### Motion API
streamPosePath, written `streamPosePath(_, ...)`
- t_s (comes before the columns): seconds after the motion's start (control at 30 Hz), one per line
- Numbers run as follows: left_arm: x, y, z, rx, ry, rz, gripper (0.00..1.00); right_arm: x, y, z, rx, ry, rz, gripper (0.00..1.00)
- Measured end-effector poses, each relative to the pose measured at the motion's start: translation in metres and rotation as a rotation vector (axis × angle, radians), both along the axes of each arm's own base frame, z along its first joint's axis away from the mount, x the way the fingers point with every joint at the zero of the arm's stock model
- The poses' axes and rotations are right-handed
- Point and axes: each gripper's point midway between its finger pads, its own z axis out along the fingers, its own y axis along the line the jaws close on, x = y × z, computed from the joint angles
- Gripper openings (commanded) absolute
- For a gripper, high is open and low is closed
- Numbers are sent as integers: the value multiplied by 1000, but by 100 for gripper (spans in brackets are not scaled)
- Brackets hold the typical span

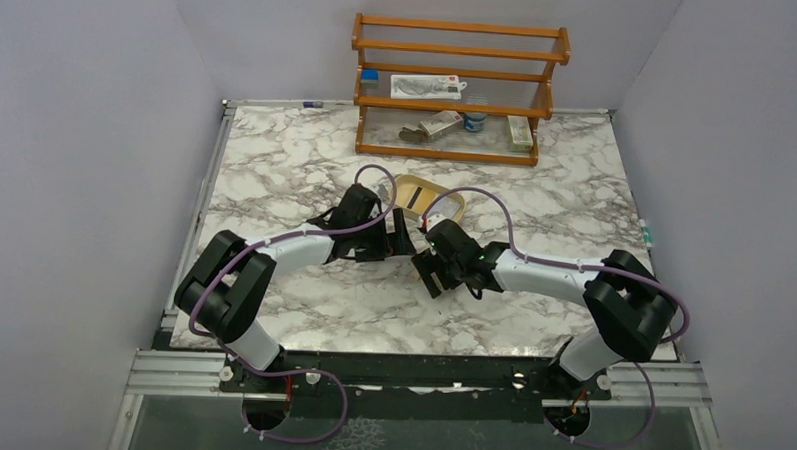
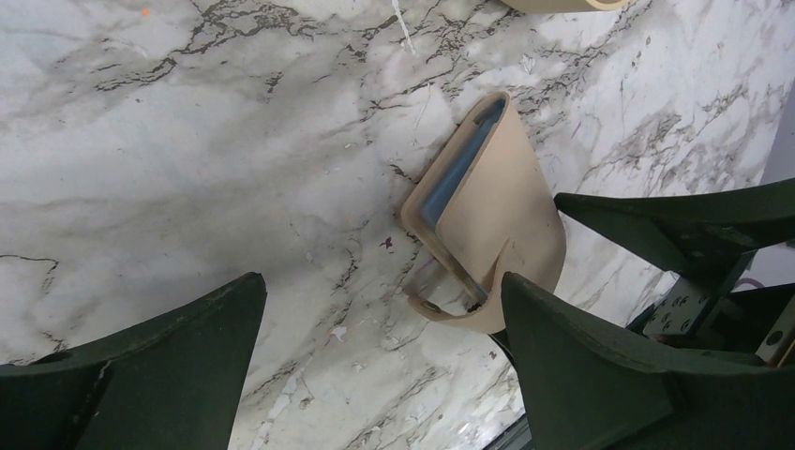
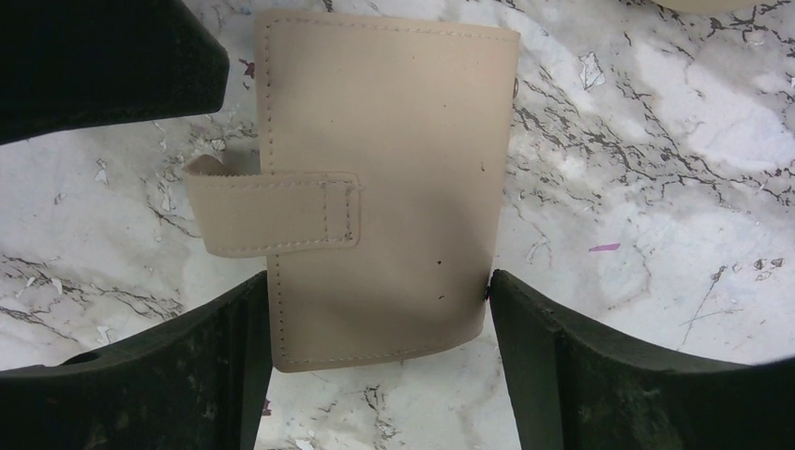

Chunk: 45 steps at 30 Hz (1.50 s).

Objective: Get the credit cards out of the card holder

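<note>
A small flat tan leather-like card holder [image 3: 394, 178] lies on the white marble desk [image 3: 656, 187], closed side up with its strap loose. It sits squarely between the fingers of the right gripper [image 3: 378, 300], which are spread wide and meet its two edges; whether they squeeze it I cannot tell. The left gripper [image 2: 382, 281] hangs wide open, holding nothing, the holder just beside its right finger.

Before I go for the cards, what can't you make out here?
Credit cards: only a strip of blue shows inside the fold; the card holder is folded, hiding its pockets.
Top view: left gripper and right gripper cover the card holder.
Right wrist: whether its fingers touch the holder is unclear.
</note>
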Motion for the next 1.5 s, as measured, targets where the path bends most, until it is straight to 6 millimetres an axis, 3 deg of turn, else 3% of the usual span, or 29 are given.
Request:
streamPosePath(0.17,-3,2,-1,3,1,-2,95,-1,3,-3,8,15,4,57)
streamPosePath(0.2,-3,2,-1,3,0,-2,95,-1,4,-2,11,14,6,48)
streamPosePath(0.27,-5,3,-1,3,0,-2,95,0,9,1,27,15,6,15)
streamPosePath(0.3,-5,4,0,2,-1,-1,95,1,11,1,35,15,6,4)
streamPosePath(0.33,-6,4,0,2,-2,-1,95,3,15,4,47,14,8,1)
streamPosePath(0.77,-16,6,-1,-95,-15,64,95,-2,31,5,163,77,-76,1)
streamPosePath(0.9,-19,5,0,-134,-24,87,96,-7,28,9,248,111,-159,1)
streamPosePath(1.17,-20,11,3,-161,-45,145,95,-17,12,32,504,139,-321,1)
streamPosePath(1.33,-15,11,9,-206,-72,187,89,-20,17,54,718,128,-358,1)
streamPosePath(1.5,-13,6,14,-290,-76,220,88,-28,22,62,895,152,-365,1)
